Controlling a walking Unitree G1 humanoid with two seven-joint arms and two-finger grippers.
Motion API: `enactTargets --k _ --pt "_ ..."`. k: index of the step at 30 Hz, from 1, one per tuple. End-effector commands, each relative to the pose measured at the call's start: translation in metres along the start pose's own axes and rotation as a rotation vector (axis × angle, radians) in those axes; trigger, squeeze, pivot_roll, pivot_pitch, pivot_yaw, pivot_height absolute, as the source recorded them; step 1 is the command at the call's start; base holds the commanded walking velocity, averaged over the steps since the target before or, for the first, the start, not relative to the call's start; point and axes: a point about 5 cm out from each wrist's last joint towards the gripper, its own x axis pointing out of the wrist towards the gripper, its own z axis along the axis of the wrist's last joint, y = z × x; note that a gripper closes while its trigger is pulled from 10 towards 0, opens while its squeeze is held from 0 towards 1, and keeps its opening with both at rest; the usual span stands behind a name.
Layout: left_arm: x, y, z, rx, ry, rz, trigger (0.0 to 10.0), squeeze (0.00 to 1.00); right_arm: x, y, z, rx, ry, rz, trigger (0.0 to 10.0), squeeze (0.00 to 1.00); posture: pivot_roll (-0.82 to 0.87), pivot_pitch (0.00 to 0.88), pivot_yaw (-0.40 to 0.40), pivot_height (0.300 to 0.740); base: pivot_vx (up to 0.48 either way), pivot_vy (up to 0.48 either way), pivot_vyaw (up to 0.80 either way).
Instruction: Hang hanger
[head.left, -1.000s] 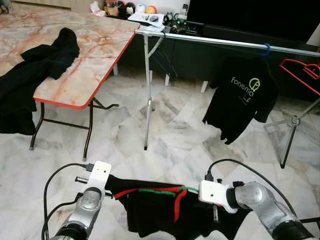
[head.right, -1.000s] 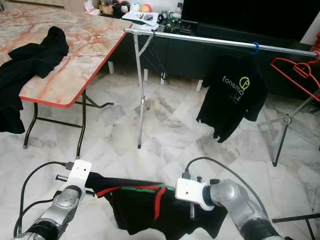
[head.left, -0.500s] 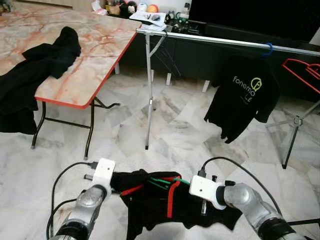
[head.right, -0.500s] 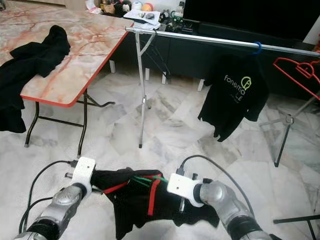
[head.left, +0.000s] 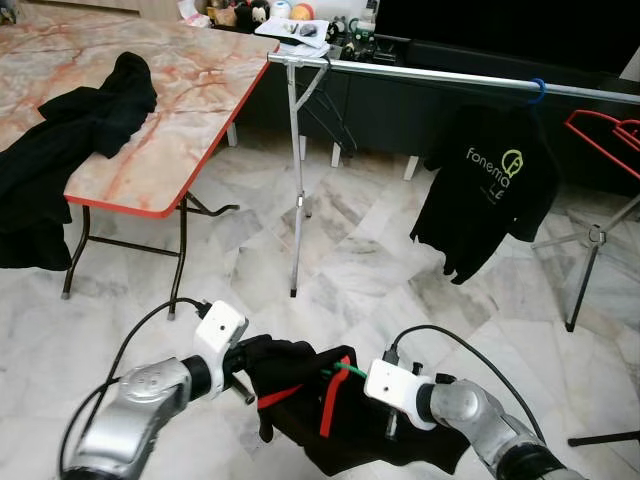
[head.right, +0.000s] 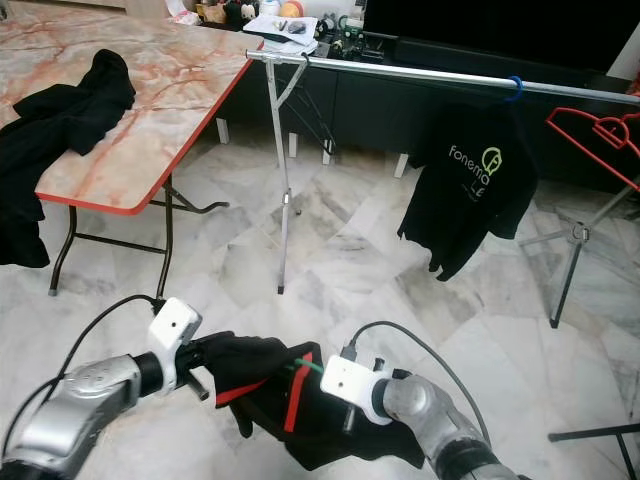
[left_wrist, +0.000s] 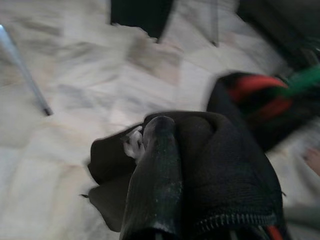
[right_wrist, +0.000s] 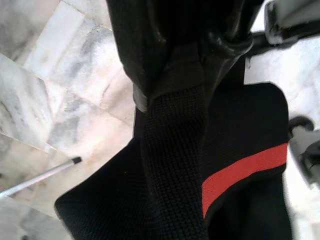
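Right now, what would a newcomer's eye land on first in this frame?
Low in front, the left gripper and right gripper hold a bunched black garment with red stripes on a green hanger between them. Ahead, a long silver clothes rail carries a black printed T-shirt on a blue hook. To the left, dark clothes lie heaped on a marble-patterned folding table.

Upper left of my left eye view stands the table (head.left: 190, 110), a marble-patterned top with a red edge on folding black legs. Black clothes (head.left: 70, 130) lie on it, draped over its left side. Below spreads the pale marble floor (head.left: 350, 260), where the feet of the clothes rack (head.left: 296, 200) rest near the table.
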Motion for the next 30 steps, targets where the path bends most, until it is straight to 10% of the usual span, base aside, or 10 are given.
enactTargets --k 1,7,9,10,12,16,17,18,19,30 --pt "0.0 -0.014 0.008 -0.001 -0.01 -0.095 0.0 0.0 -0.001 -0.004 0.0 0.019 0.005 -0.028 0.0 0.0 0.08 0.148 -0.05 0.74 0.0 0.0 0.0" --pt "-0.008 -0.04 0.023 0.034 -0.017 -0.293 0.0 0.0 0.005 -0.006 0.023 0.115 -0.144 -0.019 0.0 0.0 0.09 0.143 -0.049 0.74 0.0 0.0 0.0" --pt "-0.009 -0.039 0.025 0.047 -0.011 -0.279 2.0 0.0 0.005 -0.005 0.027 0.102 -0.174 0.011 0.0 0.0 0.09 0.142 -0.049 0.74 0.0 0.0 0.0" --pt "-0.01 -0.038 0.026 0.048 -0.012 -0.274 6.2 0.0 0.004 -0.004 0.029 0.094 -0.191 0.026 0.0 0.0 0.09 0.141 -0.049 0.74 0.0 0.0 0.0" --pt "-0.013 -0.036 0.029 0.05 -0.015 -0.272 10.0 0.0 0.003 -0.005 0.034 0.091 -0.225 0.039 0.0 0.0 0.09 0.14 -0.048 0.74 0.0 0.0 0.0" --pt "-0.019 -0.042 0.032 0.046 -0.008 -0.328 10.0 0.06 0.002 -0.008 0.037 0.083 -0.241 0.034 0.0 0.0 0.09 0.141 -0.048 0.74 0.0 0.0 0.0" --pt "-0.02 -0.044 0.031 0.047 -0.001 -0.341 10.0 0.62 0.002 -0.009 0.037 0.084 -0.24 0.034 0.0 0.0 0.09 0.141 -0.048 0.74 0.0 0.0 0.0" --pt "-0.021 -0.045 0.031 0.047 0.004 -0.348 10.0 0.62 0.002 -0.009 0.037 0.086 -0.239 0.033 0.0 0.0 0.09 0.141 -0.048 0.74 0.0 0.0 0.0" --pt "-0.022 -0.046 0.029 0.045 0.011 -0.362 10.0 1.0 0.002 -0.009 0.036 0.085 -0.236 0.027 0.0 0.0 0.09 0.142 -0.048 0.74 0.0 0.0 0.0" --pt "-0.027 -0.05 0.031 0.032 0.014 -0.401 10.0 1.0 0.005 -0.007 0.039 0.059 -0.238 0.008 0.0 0.0 0.1 0.145 -0.049 0.74 0.0 0.0 0.0"
